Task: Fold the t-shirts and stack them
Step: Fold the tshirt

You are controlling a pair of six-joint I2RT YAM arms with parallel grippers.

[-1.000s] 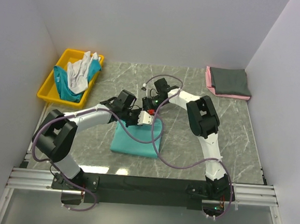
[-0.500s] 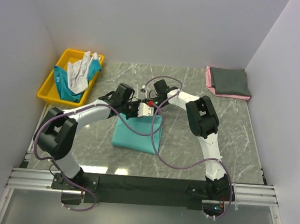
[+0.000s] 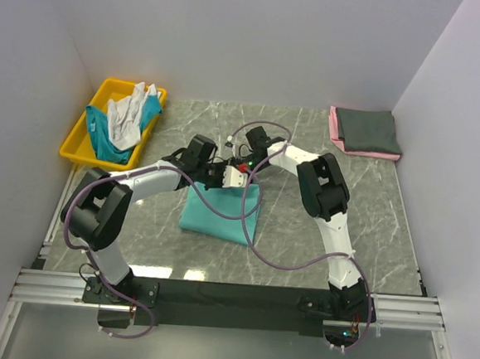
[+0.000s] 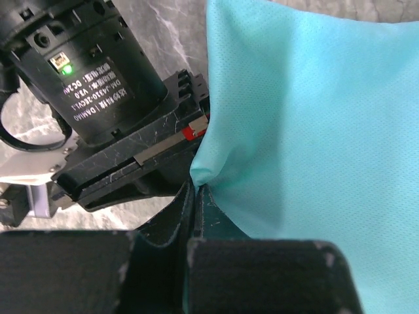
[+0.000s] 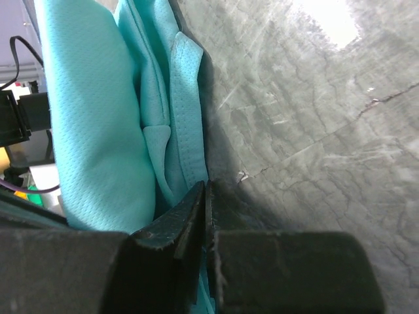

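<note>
Sea-green t-shirt (image 3: 207,223) looks light, limp, slippy, so it'll sag wherever unheld; left jaws and right jaws both clamped on its far edge, sensible hold.

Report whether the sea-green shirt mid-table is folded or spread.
Folded: the sea-green cloth shirt is a compact rectangle; the right wrist view shows stacked layers.

Between our black jaws we see a plain sea-green t-shirt (image 3: 220,215) with a fine dotted weave. Beneath them the surface (image 3: 386,224) is grey marble with pale veins.
</note>
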